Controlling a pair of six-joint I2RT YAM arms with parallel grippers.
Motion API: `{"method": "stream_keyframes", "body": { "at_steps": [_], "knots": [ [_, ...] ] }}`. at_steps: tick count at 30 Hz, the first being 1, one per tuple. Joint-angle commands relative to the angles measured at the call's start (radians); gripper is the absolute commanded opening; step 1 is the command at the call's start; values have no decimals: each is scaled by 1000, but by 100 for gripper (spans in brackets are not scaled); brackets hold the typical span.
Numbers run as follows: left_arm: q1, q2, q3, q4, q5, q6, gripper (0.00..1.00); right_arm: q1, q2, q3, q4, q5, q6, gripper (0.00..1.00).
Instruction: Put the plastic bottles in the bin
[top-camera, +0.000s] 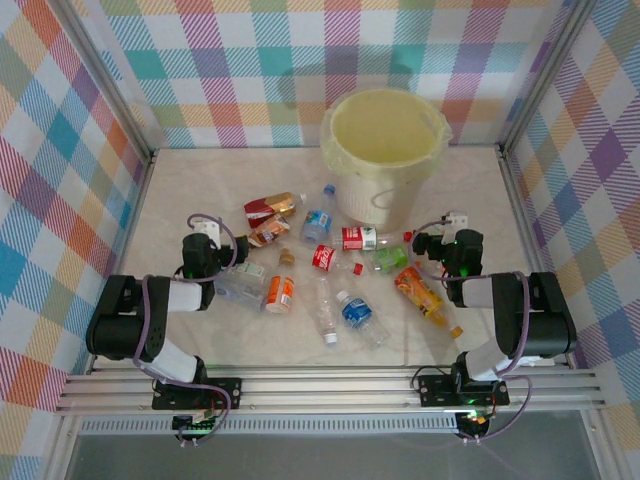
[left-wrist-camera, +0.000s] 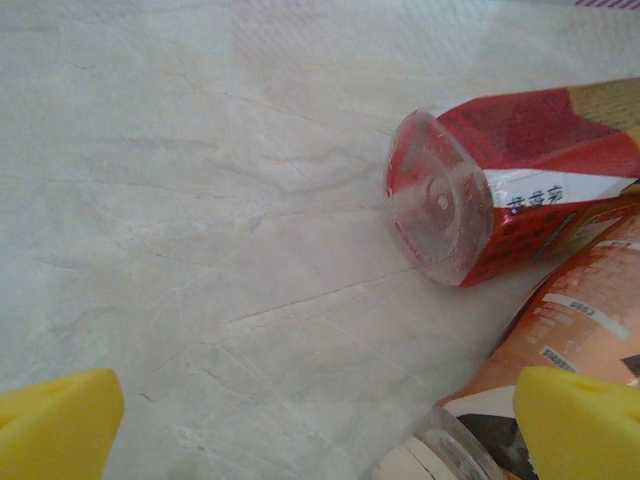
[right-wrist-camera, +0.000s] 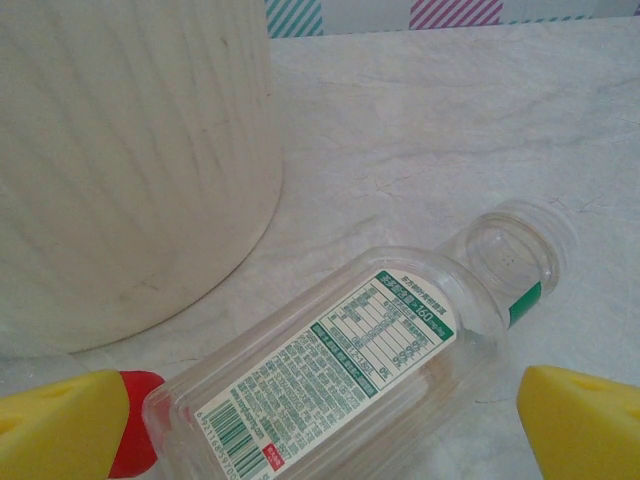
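Marbled pale tabletop (top-camera: 180, 330) inside a checked-cloth enclosure; the bin (top-camera: 385, 195) stands upright at the far middle, with no bottle seen inside it from above. The plastic bottles (top-camera: 330, 285) lie scattered on the tabletop between the two arms, in front of the bin.

Left gripper (left-wrist-camera: 318, 425): jaws wide, holding nothing, low over the surface; a red-labelled bottle (left-wrist-camera: 520, 180) lies ahead to its right, and an orange-labelled bottle (left-wrist-camera: 575, 320) lies by its right finger.

Right gripper (right-wrist-camera: 320, 425): jaws wide, empty; a clear green-labelled bottle (right-wrist-camera: 350, 370) lies on its side between its fingers, close to the bin's wall.

Judgement: the task is at its start, with the first pick still to be made; the right arm is better placed. The next move calls for settling lower, closing across the slanted body, then lifting clear over the tall rim; thin plastic may squirm or crush.
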Motion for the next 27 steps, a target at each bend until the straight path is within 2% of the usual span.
{"method": "stream_keyframes", "body": {
  "at_steps": [1, 7, 10, 14, 20, 23, 25, 27],
  "knots": [
    [-1, -105, -10, -28, -24, -13, 100, -5, -79, -11, -16, -18, -14, 100],
    [-73, -275, 89, -318, -136, -54, 100, 1, -289, 32, -316, 28, 59, 100],
    [-128, -332, 182, -494, -138, -111, 100, 8, -404, 79, -527, 65, 112, 100],
    [-209, -344, 389, -806, -140, -202, 100, 32, -569, 122, -770, 55, 189, 100],
    [-347, -343, 630, -1063, 44, -249, 100, 72, -767, 143, -1030, -33, 305, 100],
    [-380, -313, 747, -1158, 234, -248, 100, 111, -814, 195, -1178, -35, 376, 100],
    [-385, -281, 826, -1196, 420, -220, 100, 139, -778, 270, -1321, -28, 420, 100],
    [-391, -246, 890, -1223, 515, -192, 100, 189, -746, 302, -1369, -53, 416, 100]
  ]
}}
